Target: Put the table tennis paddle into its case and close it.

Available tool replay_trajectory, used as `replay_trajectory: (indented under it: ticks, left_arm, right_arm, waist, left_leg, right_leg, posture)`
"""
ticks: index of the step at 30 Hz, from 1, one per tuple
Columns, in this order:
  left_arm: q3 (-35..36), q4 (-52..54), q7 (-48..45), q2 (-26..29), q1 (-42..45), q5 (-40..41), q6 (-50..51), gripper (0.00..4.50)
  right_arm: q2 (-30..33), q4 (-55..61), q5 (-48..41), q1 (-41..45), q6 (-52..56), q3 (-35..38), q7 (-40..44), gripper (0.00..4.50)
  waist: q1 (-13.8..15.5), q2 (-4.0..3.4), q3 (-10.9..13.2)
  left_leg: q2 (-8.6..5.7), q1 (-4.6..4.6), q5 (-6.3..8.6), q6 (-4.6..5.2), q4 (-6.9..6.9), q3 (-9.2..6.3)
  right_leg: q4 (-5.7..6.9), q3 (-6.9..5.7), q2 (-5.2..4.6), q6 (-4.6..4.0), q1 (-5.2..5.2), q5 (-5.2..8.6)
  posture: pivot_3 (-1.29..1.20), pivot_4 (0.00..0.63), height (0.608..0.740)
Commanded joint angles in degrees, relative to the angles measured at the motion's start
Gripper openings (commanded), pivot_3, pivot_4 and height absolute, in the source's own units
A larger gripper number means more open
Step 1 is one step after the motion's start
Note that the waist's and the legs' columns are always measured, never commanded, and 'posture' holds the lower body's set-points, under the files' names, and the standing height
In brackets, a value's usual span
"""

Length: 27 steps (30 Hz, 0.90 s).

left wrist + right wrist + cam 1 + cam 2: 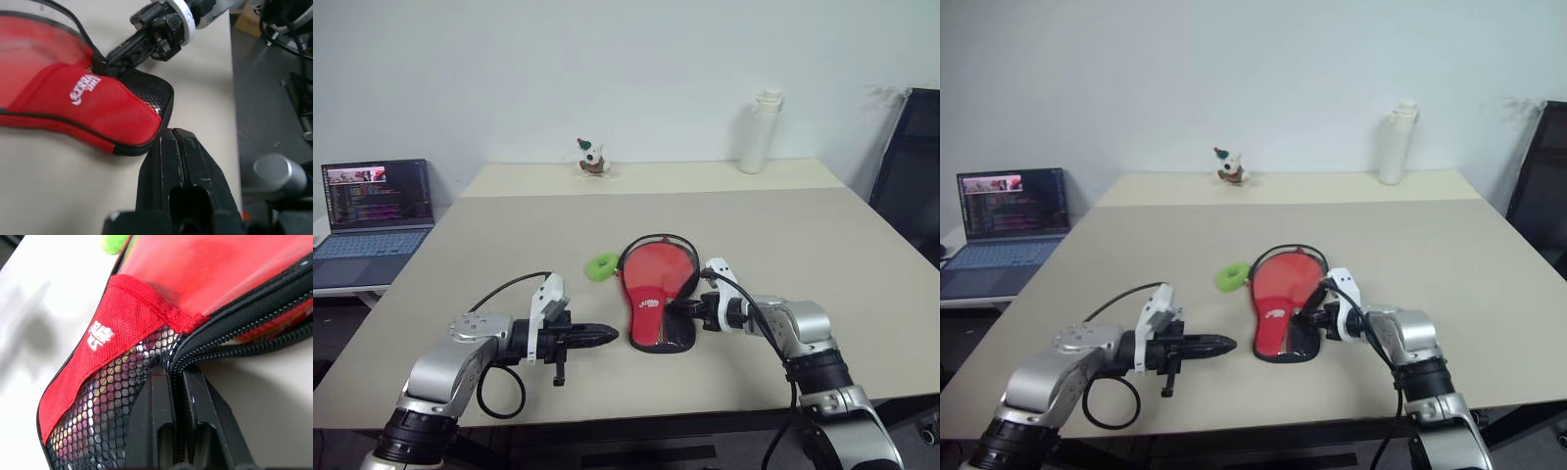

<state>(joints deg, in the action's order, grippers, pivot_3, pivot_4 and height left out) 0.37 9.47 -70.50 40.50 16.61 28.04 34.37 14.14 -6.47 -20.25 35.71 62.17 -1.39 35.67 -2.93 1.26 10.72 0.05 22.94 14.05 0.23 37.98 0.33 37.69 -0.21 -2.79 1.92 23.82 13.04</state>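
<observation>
One case, red with black trim and a mesh end, lies flat mid-worktop, green pompom beside it. Left wrist view: left gripper pressed together, just beside the mesh end. Right wrist view: right gripper pinches the case's zipper edge.
</observation>
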Motion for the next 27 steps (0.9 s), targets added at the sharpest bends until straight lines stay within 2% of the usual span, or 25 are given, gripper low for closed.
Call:
replay_trajectory:
  ticks: [1, 5, 11, 17, 27]
  left_arm:
    - [1.59, 3.92, -1.43, 2.78, -1.93, 2.16, -0.11, 0.0]
    - [1.69, 4.39, -1.88, 4.53, -3.22, 2.79, -0.49, 0.0]
    - [1.36, 3.63, -2.26, 4.92, -2.95, 2.74, -1.12, 0.0]
    - [0.61, 2.79, -2.56, 4.85, -2.46, 2.31, -1.91, 0.0]
    - [-0.18, 1.51, -3.05, 4.88, -2.1, 1.4, -3.23, 0.0]
  right_arm:
    - [-0.38, 12.86, -4.15, -5.74, 8.37, 1.43, -2.99, 0.02]
    - [-0.37, 23.33, -6.32, -11.9, 15.67, 4.8, -6.83, 0.02]
    - [-0.32, 31.66, -9.19, -17.3, 22.2, 8.97, -9.62, 0.02]
    - [1.16, 34.97, -10.79, -19.95, 24.61, 11.5, -10.51, 0.02]
    - [1.22, 35.72, -12.85, -21.75, 25.51, 11.52, -11.62, 0.02]
  waist:
    - [0.28, 0.0, 0.0]
    - [1.06, 0.0, 0.0]
    - [1.29, 0.0, 0.0]
    - [1.34, 0.0, 0.0]
    - [1.4, 0.0, 0.0]
  left_leg:
    - [-0.01, 0.0, 0.01, -0.01, -0.02, -0.03]
    - [-0.01, 0.01, 0.02, -0.03, -0.06, -0.14]
    - [-0.02, 0.01, 0.02, -0.03, -0.04, -0.2]
    - [-0.02, 0.02, 0.02, -0.03, -0.06, -0.21]
    - [-0.03, 0.05, 0.02, -0.03, -0.09, -0.23]
  right_leg:
    - [-0.01, -0.03, -0.03, -0.06, 0.0, 0.04]
    - [-0.01, -0.2, -0.06, -0.18, -0.01, 0.13]
    - [-0.03, -0.28, -0.06, -0.02, -0.05, 0.38]
    - [-0.07, -0.3, -0.06, 0.02, -0.07, 0.42]
    - [-0.16, -0.31, -0.06, 0.05, -0.08, 0.46]
  posture:
    - [0.0, 0.15, 0.74]
    - [0.0, 0.15, 0.74]
    - [0.0, 0.15, 0.74]
    - [0.0, 0.15, 0.74]
    - [0.0, 0.15, 0.74]
